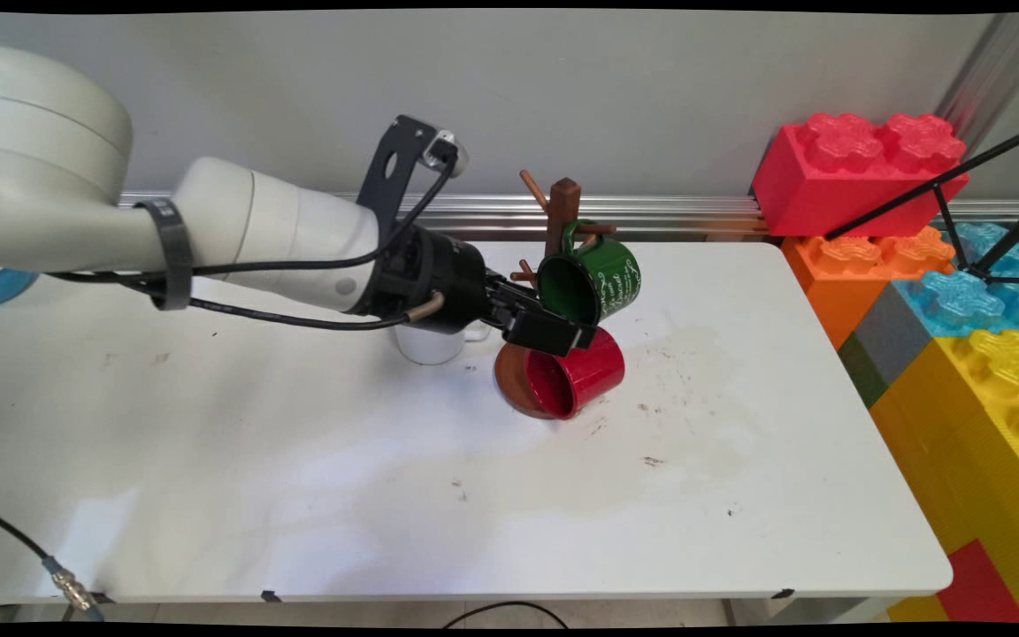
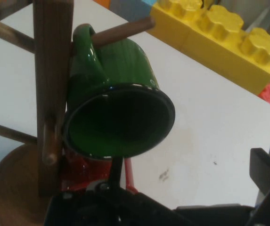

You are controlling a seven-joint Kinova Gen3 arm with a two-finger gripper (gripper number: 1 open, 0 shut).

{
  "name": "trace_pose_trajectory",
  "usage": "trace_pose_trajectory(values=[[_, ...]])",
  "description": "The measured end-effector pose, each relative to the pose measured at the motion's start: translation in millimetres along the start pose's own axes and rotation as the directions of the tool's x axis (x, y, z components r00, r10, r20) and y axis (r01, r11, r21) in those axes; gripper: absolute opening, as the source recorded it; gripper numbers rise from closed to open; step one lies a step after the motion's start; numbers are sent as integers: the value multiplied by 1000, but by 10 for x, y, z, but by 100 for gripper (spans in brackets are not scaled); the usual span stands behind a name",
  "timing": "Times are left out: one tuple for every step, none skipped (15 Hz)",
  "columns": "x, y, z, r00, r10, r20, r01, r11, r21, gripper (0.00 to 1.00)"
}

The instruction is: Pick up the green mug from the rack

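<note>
A green enamel mug [image 1: 598, 279] [image 2: 120, 113] hangs by its handle on a peg of the brown wooden mug tree [image 1: 563, 212] [image 2: 52, 70], its mouth turned toward the hand. My gripper [image 1: 563, 332] [image 2: 191, 174] is open just below the mug's rim. One finger [image 2: 115, 172] reaches up to the rim's lower edge; the other [image 2: 266, 172] stands well off to the side. A red mug [image 1: 576, 380] [image 2: 85, 172] hangs tilted on a lower peg, over the tree's round base [image 1: 509, 389] [image 2: 12, 188], right under the gripper.
A white mug [image 1: 434, 347] stands on the table [image 1: 297, 460] behind the wrist. Big toy blocks, red [image 1: 854, 172], orange [image 1: 863, 265] and yellow [image 1: 978, 416] [image 2: 224, 37], are stacked along the table's right edge. A black tripod leg [image 1: 943, 186] crosses them.
</note>
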Motion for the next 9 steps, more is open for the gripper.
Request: trace_pose_trajectory(values=[[-5,6,26,1000,-3,-6,3,1000,4,100],[-9,9,47,1000,-6,-10,6,1000,6,100],[-12,10,61,1000,-8,-13,8,1000,8,100],[-16,12,78,1000,-10,-18,11,1000,9,100],[-21,11,96,1000,-13,-22,13,1000,10,100],[-27,6,110,999,-16,-27,17,1000,10,100],[-33,3,121,999,-19,-31,19,1000,11,100],[-38,-2,133,999,-21,-35,22,1000,10,100],[-41,-7,146,999,-25,-39,25,1000,10,100]])
